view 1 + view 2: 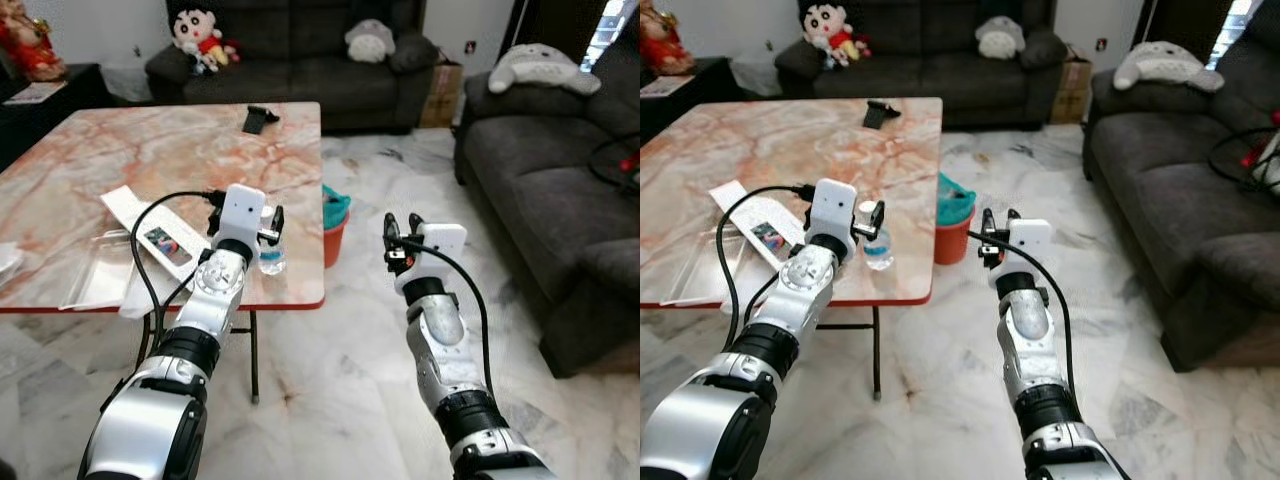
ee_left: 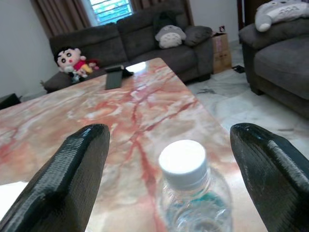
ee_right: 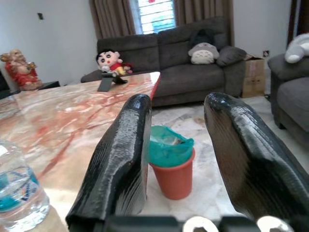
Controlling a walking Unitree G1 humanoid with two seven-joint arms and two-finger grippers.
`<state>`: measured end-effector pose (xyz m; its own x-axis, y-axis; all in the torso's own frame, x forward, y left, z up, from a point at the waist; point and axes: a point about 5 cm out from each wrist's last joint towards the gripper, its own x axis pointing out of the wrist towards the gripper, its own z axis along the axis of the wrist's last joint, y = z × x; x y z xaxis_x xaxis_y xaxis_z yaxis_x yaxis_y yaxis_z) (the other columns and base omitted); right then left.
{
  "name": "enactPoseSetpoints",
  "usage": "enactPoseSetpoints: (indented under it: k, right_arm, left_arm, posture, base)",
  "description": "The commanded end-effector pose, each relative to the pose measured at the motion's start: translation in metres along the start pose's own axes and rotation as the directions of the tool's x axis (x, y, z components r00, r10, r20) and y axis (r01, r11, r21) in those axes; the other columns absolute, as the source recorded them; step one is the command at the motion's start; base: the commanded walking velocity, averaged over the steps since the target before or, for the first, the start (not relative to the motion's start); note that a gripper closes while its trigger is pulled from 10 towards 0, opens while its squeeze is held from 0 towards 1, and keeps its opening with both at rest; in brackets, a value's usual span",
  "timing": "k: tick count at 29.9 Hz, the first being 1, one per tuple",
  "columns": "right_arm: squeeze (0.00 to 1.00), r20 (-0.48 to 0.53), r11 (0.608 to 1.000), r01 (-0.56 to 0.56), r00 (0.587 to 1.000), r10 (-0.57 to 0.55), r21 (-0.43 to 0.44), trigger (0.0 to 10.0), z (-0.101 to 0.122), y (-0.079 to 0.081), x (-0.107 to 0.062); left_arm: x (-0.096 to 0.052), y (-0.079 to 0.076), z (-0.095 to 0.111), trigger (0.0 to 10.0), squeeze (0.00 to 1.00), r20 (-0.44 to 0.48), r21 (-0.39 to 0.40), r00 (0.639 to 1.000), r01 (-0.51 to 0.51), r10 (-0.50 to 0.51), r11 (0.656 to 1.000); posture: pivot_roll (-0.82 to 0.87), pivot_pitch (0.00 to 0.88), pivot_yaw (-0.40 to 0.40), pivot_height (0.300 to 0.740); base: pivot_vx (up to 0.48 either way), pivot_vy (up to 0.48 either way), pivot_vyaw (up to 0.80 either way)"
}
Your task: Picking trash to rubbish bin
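Here, the left gripper (image 2: 169, 183) has its fingers (image 2: 67, 179) spread wide on either side of a small clear water bottle (image 2: 190, 193) with a white cap, flanking it without visible contact. The bottle stands upright on the marble-patterned tabletop (image 1: 160, 160), close to the corner nearest the robot. In the head views the left gripper (image 1: 262, 228) sits directly over that corner, its silver arm reaching in from 7 o'clock.

The right gripper (image 1: 402, 240) hovers over the white marble floor (image 1: 340, 360) beside the tabletop, fingers (image 3: 120, 159) parted with nothing between them. Just beyond it, toward 11 o'clock, an orange rubbish bin (image 1: 334, 230) with a teal liner stands on the floor against the table's edge; the right wrist view shows the bin (image 3: 174, 169) framed between the two fingers.

At 9 o'clock from the bottle lie printed sheets (image 1: 150, 230) and what appears to be a clear plastic sleeve, though its outline is faint. A dark object (image 1: 260, 120) rests near the far edge of the tabletop. Grey sofas (image 1: 300, 60) holding plush toys (image 1: 200, 35) line the room at 12 and 3 o'clock.
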<state>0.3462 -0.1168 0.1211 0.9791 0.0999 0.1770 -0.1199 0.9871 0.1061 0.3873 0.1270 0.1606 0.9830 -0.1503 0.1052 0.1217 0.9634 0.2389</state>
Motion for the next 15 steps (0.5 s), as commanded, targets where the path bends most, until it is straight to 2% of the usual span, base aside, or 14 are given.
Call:
enactPoseSetpoints:
  k: [1,15]
  right_arm:
    - [0.0,0.003,1.0,-0.003,1.0,0.003,0.005,10.0,0.0016,0.0019,0.0006]
    - [0.0,0.005,1.0,0.003,1.0,-0.003,0.005,10.0,0.0021,0.0007,-0.0002]
  left_arm:
    - [0.0039,0.0049,0.0048,10.0,0.0,0.005,0.01,1.0,-0.013,0.013,1.0]
    - [0.0107,0.0128,0.0097,10.0,0.0,-0.008,0.014,0.999,-0.036,0.036,0.999]
  posture:
    - [0.17,0.0,0.032,0.74]
    - [0.17,0.0,0.033,0.74]
  base:
    - [0.0,0.0,0.0]
    - [0.0,0.0,0.0]
